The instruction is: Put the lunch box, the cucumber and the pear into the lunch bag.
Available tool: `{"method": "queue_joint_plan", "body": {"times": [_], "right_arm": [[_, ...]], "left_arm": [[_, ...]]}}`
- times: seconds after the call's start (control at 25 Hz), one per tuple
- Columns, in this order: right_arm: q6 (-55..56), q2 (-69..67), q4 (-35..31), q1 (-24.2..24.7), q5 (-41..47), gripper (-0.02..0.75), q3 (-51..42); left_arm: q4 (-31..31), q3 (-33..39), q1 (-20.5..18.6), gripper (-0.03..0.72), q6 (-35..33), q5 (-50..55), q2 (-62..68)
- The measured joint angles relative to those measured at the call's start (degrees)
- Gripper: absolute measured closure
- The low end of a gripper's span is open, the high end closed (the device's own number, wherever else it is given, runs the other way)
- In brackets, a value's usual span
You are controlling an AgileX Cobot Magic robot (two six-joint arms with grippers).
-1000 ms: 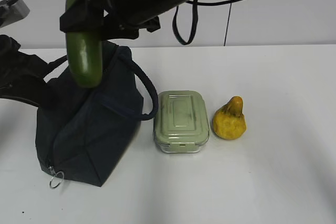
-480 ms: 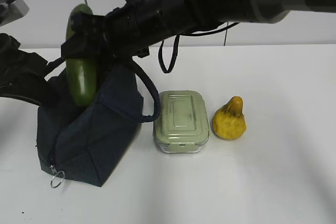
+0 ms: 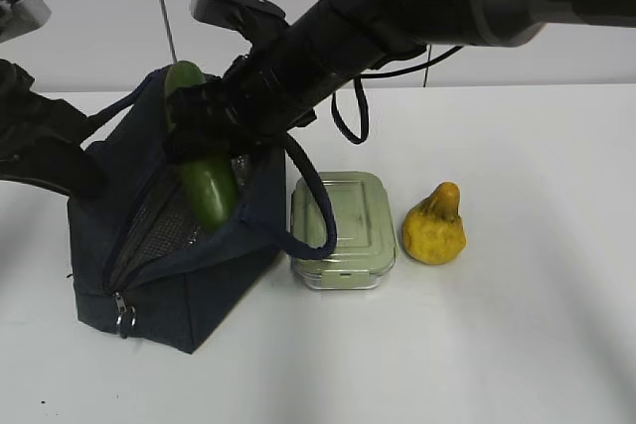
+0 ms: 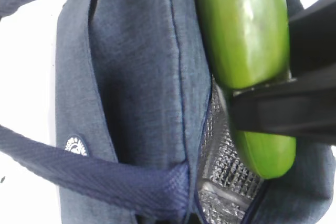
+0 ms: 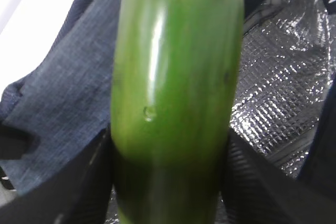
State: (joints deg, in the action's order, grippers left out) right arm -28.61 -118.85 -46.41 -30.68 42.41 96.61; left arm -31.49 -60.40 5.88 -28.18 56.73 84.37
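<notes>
I see one lunch bag point(image 3: 174, 275) at the lower left of the exterior frame, standing on the white table point(image 3: 517, 345) with its zip mouth gaping so the silvery lining shows. One cucumber point(image 3: 204, 171) hangs in that mouth, tilted, its lower end down among the lining and its upper end poking above the bag's top edge. I cannot see anything else inside the bag; most of the interior is hidden by fabric and by the arm.

My right gripper point(image 3: 214, 131) reaches across from the upper right of the frame and is clamped on the cucumber around its middle; in the right wrist view the dark fingers point(image 5: 63, 192) press against both sides of the green body point(image 5: 176, 103), with lining behind it. The left wrist view shows the same cucumber point(image 4: 244, 30) at the upper right, crossed by a black finger, above the lining, and the navy fabric point(image 4: 136, 77) filling the rest.

My left arm point(image 3: 40, 141) sits at the left edge, against the bag's side; its jaws are shut.

Outside the bag I count one lunch box point(image 3: 343, 230), lid on, just beside the bag with a loop handle point(image 3: 316, 215) draped over its left edge, and one pear point(image 3: 434, 225) upright just to its right, at centre frame.
</notes>
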Motion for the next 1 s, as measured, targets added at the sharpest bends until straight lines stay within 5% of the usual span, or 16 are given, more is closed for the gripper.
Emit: {"method": "queue_joint_plan", "body": {"times": [0.24,0.56,0.88,1.0], "right_arm": [[-1.19,0.00,-1.07,0.11,1.40,0.115,0.57],[0.28,3.35,1.76,4.66,6.76,0.115,6.11],[17.79,8.57,28.66,10.05,14.51,0.141,7.66],[20.95,7.72,33.99,11.95,21.87,0.142,7.66]], "left_arm": [[0.00,0.00,0.00,0.704,0.00,-0.14,0.00],[0.24,0.00,0.00,0.704,0.00,-0.14,0.00],[0.37,0.00,0.00,0.704,0.00,-0.09,0.00],[0.43,0.00,0.00,0.704,0.00,-0.09,0.00]]}}
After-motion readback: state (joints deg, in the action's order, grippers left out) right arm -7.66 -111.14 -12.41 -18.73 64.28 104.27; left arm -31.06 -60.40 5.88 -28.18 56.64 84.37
